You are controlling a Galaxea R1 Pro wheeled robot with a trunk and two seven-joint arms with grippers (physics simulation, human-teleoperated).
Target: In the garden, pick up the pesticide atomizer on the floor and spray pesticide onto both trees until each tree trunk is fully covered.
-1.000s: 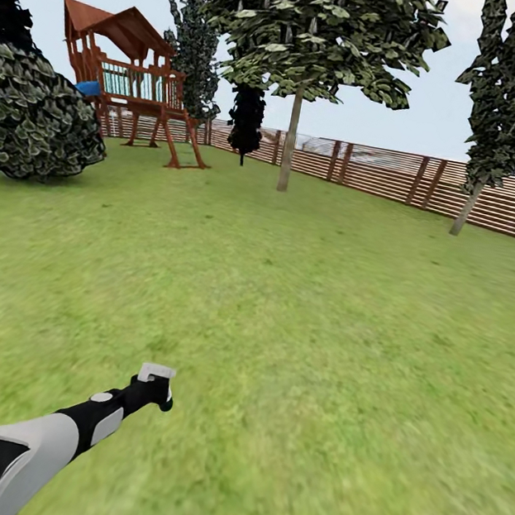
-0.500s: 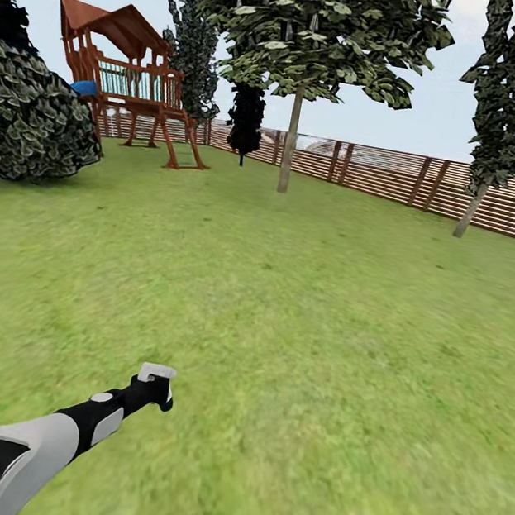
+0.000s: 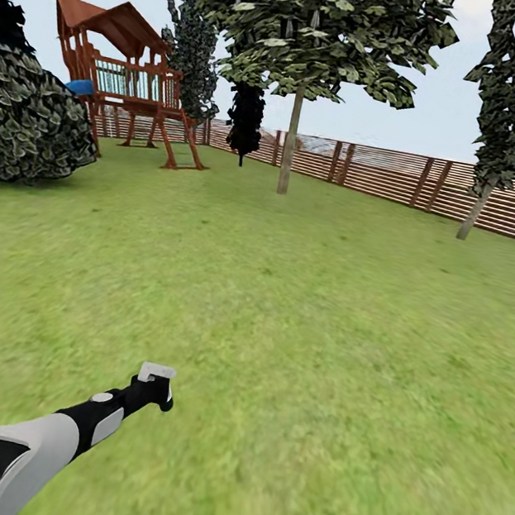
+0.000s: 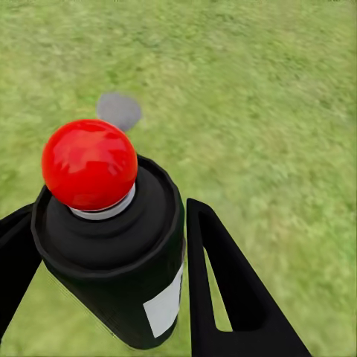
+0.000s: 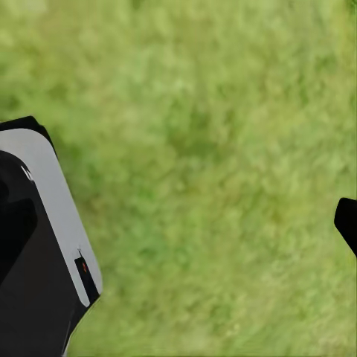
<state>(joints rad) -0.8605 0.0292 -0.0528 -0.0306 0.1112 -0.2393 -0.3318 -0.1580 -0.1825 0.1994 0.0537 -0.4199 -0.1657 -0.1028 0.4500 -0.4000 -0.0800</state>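
Observation:
The pesticide atomizer [image 4: 111,253] is a black can with a red ball on top, and my left gripper [image 4: 111,212] is shut on it, one black finger on each side. In the head view a light grey piece of the gripper shows at the end of my outstretched left arm, low over the garden lawn [image 3: 306,316]. One tree [image 3: 321,25] with a broad canopy stands far ahead, its straight bare trunk [image 3: 290,141] near the fence. In the right wrist view a dark tip [image 5: 346,222] shows over blurred grass.
A brown slat fence [image 3: 389,175] closes the far side. A wooden playset [image 3: 124,76] and a big round bush [image 3: 28,123] stand at the far left. A tall narrow tree with a leaning trunk [image 3: 475,212] is at the right, and dark columnar trees [image 3: 247,122] behind.
The whole head view has shifted slightly: bush and playset slid left, so the camera moved. My left arm keeps the same pose with the atomizer.

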